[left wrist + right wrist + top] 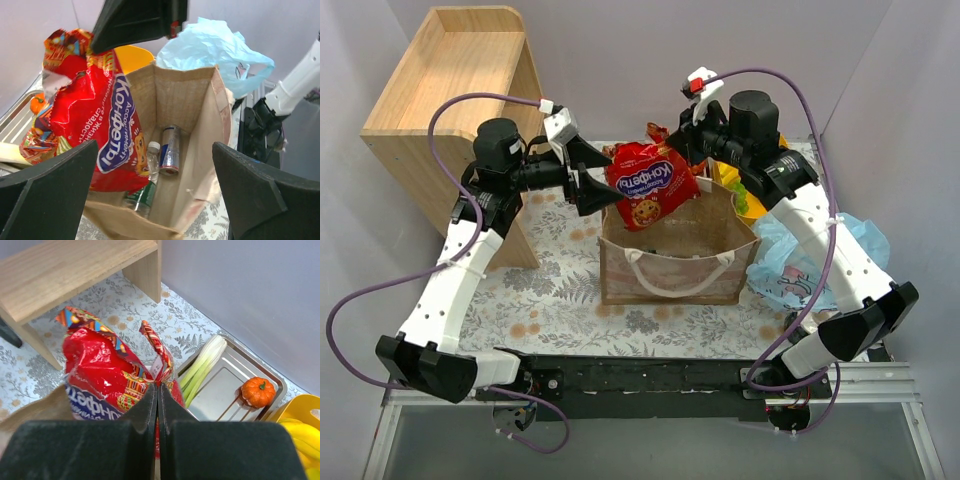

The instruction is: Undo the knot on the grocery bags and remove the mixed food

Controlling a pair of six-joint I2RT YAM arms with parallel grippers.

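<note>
- Counting two bags, we see one brown paper carrier (pixel 670 275) mid-table and one light-blue plastic bag (pixel 790 265) just right of it; we cannot make out its knot.
- One red snack packet (pixel 648 185) hangs over the carrier, pinched by the right gripper (pixel 158 390).
- The left gripper (pixel 603 180) gapes wide, just left of the packet.
- Inside the carrier: one can (pixel 171 150) and one bottle (pixel 152 160), partly hidden.
- On the far tray (pixel 220 395): one leek (pixel 202 365) and one pumpkin (pixel 258 392).
</note>
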